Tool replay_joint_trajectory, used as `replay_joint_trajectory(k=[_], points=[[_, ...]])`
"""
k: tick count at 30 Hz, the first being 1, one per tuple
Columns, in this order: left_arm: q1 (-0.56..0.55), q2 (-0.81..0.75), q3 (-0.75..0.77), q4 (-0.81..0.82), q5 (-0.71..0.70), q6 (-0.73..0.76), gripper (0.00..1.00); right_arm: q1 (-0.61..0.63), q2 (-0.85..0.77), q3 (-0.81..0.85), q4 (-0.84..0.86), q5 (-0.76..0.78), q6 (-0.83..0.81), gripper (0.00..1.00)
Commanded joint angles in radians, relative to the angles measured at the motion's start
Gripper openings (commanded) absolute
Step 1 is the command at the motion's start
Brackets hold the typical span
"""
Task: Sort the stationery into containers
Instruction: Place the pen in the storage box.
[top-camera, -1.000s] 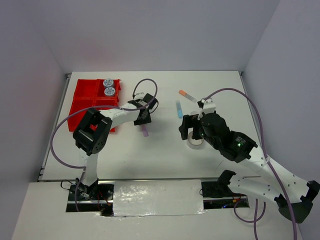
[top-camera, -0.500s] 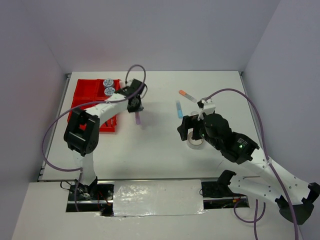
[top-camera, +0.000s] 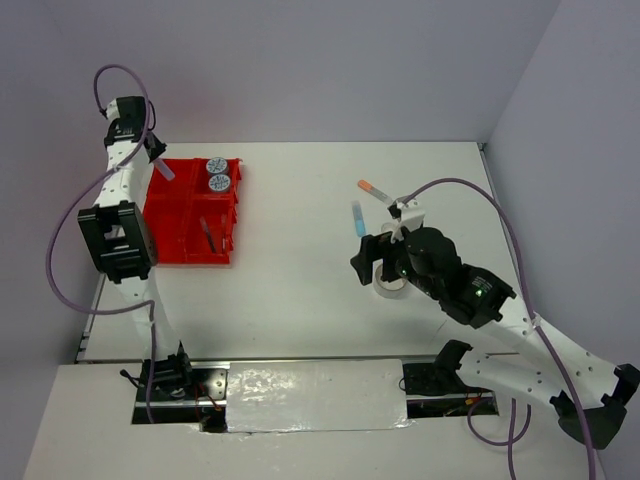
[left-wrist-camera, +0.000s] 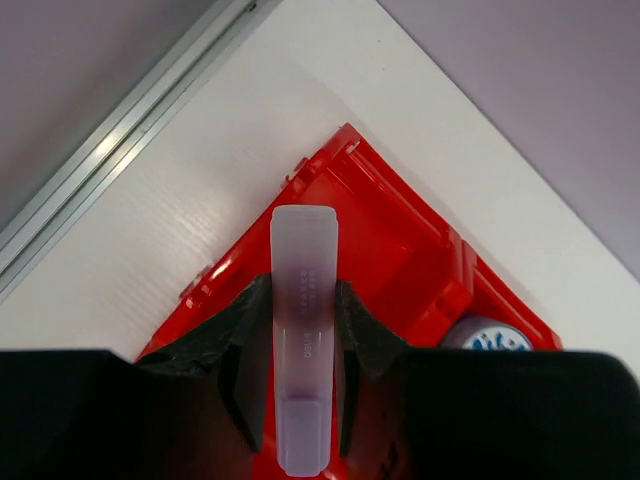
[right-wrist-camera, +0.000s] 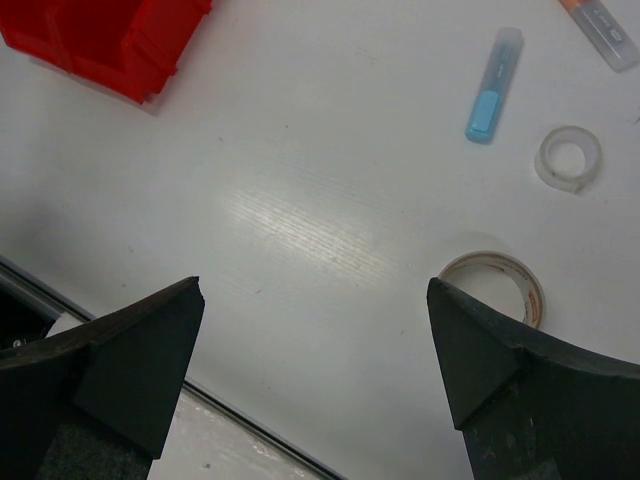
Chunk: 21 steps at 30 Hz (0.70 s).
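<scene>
While the sort stands partway done, I read the left arm as raised over the far-left corner of the red tray. Its jaws are closed on the purple marker, which is clamped across the barrel and runs lengthwise between them. I judge that the height keeps the marker clear of the tray wall, and that the mid-barrel hold leaves it tilted over the compartment beneath.

Inside the tray, two blue-lidded tubs sit together in the far-right compartment. A thin dark pen lies in the near-right one. Neither appears to block the corner under the marker.

Right of the tray, the desk carries what remains to be sorted, all well apart from the tray:
- a light-blue marker
- an orange-capped marker, farther from the tray
- a clear tape roll
- a beige tape roll, lying flat

The right arm hangs above the beige roll with its jaws spread wide and holding nothing, presumably to straddle the ring. The clear roll lies near the beige one but apart from it, so I expect little crowding.
</scene>
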Motion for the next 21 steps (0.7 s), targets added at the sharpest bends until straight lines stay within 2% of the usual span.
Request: replay_joint_trajectory(k=[1,10,12,13,16,18,19,21], points=[[-0.013,0.102,0.098,0.036,0.109,0.094,0.15,-0.007,0.014,0.004,0.059,-0.03,-0.034,1.0],[0.01,0.087,0.0,0.216,0.113,0.127,0.32,-0.005,0.048,-0.013,0.093,-0.088,-0.034,1.0],[0.011,0.096,0.008,0.204,0.095,0.128,0.41,-0.007,0.053,-0.008,0.091,-0.091,-0.035,1.0],[0.011,0.096,0.008,0.199,0.086,0.124,0.54,-0.005,0.051,-0.005,0.088,-0.091,-0.035,1.0],[0.01,0.098,0.006,0.173,0.04,0.101,0.78,-0.005,0.051,0.007,0.084,-0.091,-0.037,1.0],[0.01,0.099,0.012,0.153,0.012,0.093,0.88,-0.007,0.05,0.01,0.076,-0.092,-0.038,1.0],[0.011,0.105,0.023,0.138,0.006,0.085,0.97,-0.007,0.05,0.013,0.073,-0.091,-0.037,1.0],[0.01,0.102,0.051,0.104,0.009,0.071,0.99,-0.005,0.054,0.011,0.071,-0.082,-0.037,1.0]])
